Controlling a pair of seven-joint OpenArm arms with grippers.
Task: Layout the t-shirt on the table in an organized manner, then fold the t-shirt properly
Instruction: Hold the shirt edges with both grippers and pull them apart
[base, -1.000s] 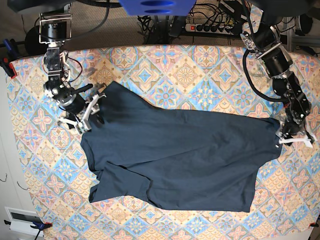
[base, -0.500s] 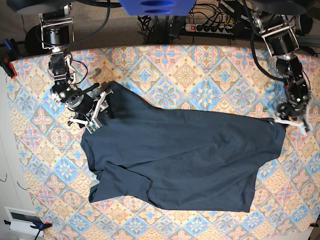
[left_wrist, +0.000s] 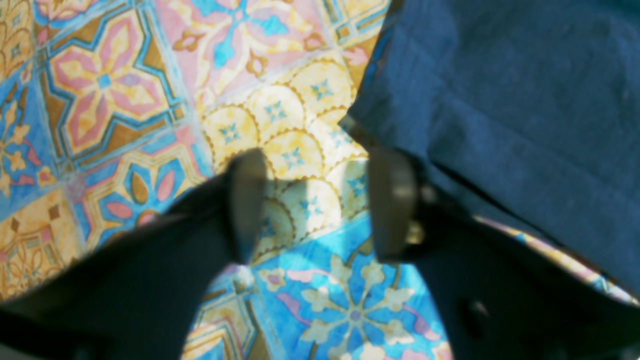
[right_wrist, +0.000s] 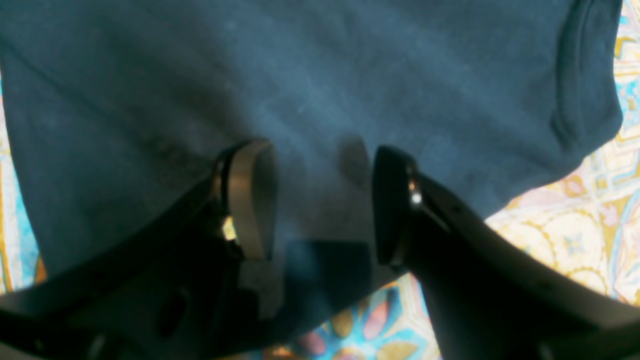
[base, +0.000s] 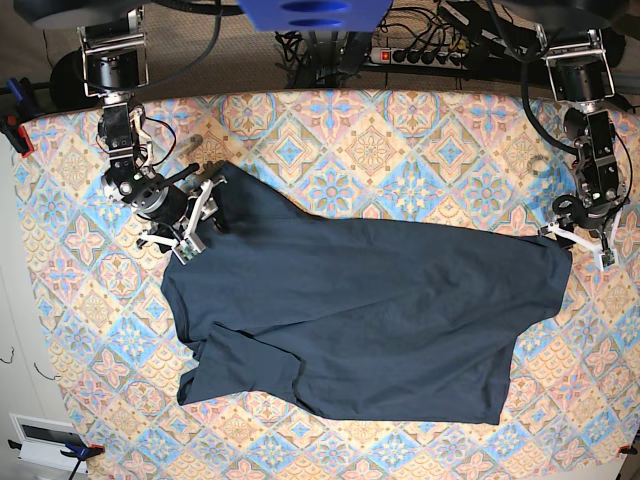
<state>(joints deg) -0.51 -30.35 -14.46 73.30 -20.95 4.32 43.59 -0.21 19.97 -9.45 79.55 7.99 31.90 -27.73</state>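
Note:
The dark navy t-shirt (base: 360, 310) lies spread but skewed across the middle of the patterned table (base: 400, 130), with a fold near its lower left. My right gripper (base: 200, 218) stands open over the shirt's upper left edge. In the right wrist view the right gripper (right_wrist: 320, 200) has only the t-shirt (right_wrist: 325, 75) fabric beneath its parted fingers. My left gripper (base: 580, 243) is open at the shirt's right corner. In the left wrist view the left gripper (left_wrist: 320, 200) spans bare table (left_wrist: 125, 100), and the t-shirt (left_wrist: 500, 100) edge lies just beside one finger.
A power strip (base: 430, 52) and cables lie beyond the table's far edge. A blue object (base: 315, 12) hangs at the top centre. A red clamp (base: 20, 135) grips the left edge, and a white device (base: 45, 440) sits at the lower left corner.
My left gripper has opened, let go of the shirt's right corner and moved toward the far edge. My right gripper stayed over the shirt's upper left edge.

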